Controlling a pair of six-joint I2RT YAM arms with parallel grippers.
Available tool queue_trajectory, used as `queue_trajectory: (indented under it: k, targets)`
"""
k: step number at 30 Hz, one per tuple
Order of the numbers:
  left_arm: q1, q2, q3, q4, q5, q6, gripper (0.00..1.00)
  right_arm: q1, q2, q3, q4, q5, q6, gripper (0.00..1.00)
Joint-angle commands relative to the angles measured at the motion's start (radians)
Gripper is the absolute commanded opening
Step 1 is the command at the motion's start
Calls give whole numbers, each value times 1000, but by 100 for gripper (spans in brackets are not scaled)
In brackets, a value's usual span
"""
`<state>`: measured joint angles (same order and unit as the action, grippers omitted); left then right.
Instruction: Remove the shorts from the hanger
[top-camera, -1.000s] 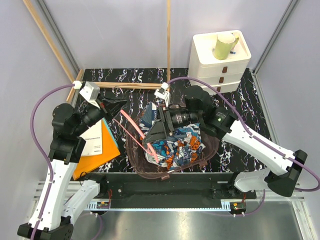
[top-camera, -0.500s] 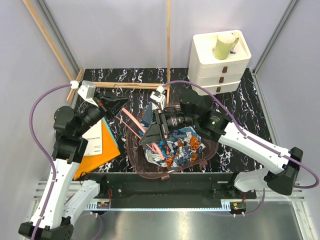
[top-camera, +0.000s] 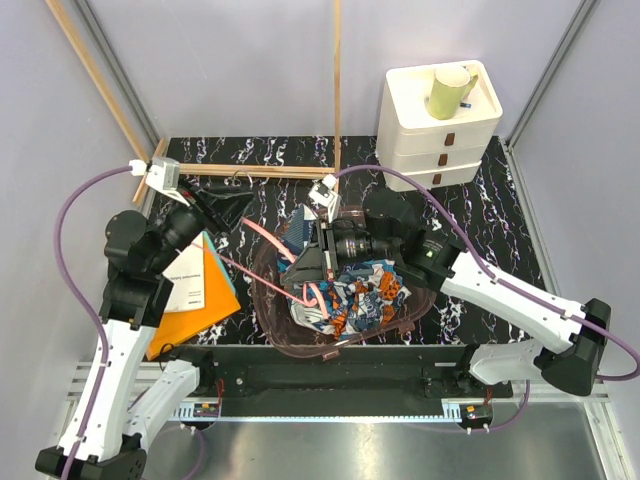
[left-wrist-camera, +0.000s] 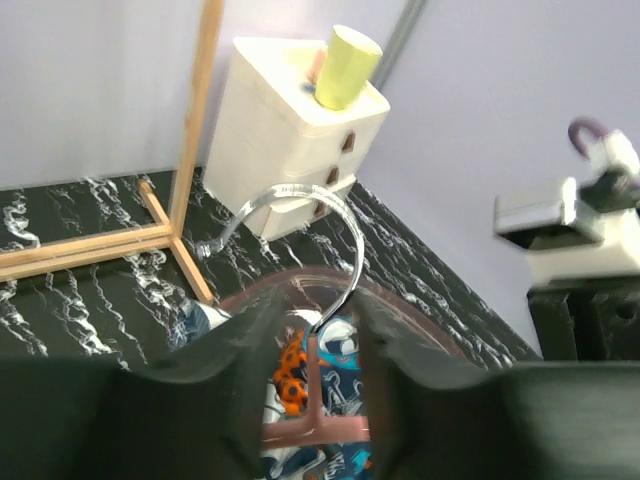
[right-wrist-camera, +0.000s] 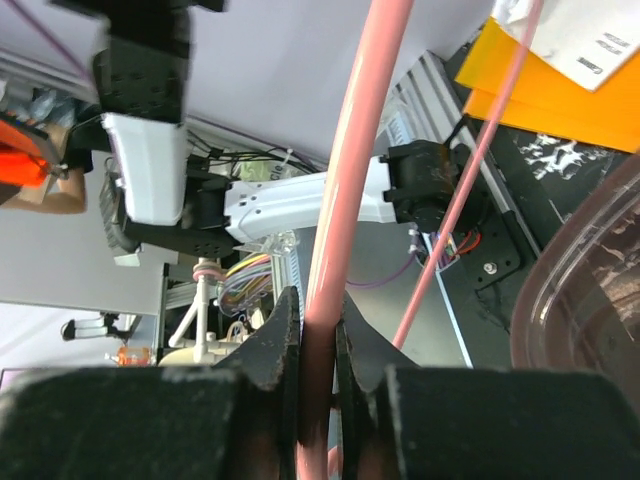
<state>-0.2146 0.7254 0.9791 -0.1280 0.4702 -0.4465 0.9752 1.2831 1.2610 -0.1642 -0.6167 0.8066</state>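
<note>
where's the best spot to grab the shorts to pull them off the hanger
Likely the loose bunched fabric at the near-right of the shorts, pinched from above. They lie crumpled in the tray, while the hanger slants up to the left with the right hand clamped on its pink bar.

Two arms, each with one hand: left hand and right hand. One hanger, reaching from one hand to the other. One pair of shorts, just under the right hand. One tinted clear basin around them. One orange folder with one white sheet, beside the left hand. Six wooden rods, beyond both hands. One white drawer unit of three tiers and one green cup, far from the left hand. Two purple cables. One tabletop.
</note>
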Motion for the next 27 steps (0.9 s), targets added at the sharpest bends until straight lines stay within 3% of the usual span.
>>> queue_trajectory:
  k: [1,3,4,7,21,27]
  targets:
    - [6,-40,102,-16,-103,-41,59,5,-28,3,64,60,-12,0]
    - [4,-56,130,-90,-151,-38,65,5,-16,14,71,66,-20,0]
    - [4,-66,139,-114,-166,-34,73,5,-13,18,72,71,-24,0]
    - [4,-109,164,-200,-249,-24,79,3,8,46,71,100,-52,0]
    - [6,-287,176,-389,-343,8,83,-108,238,420,-8,285,-280,0]
    - [6,-304,156,-421,-357,28,90,-176,355,616,-6,327,-313,0]
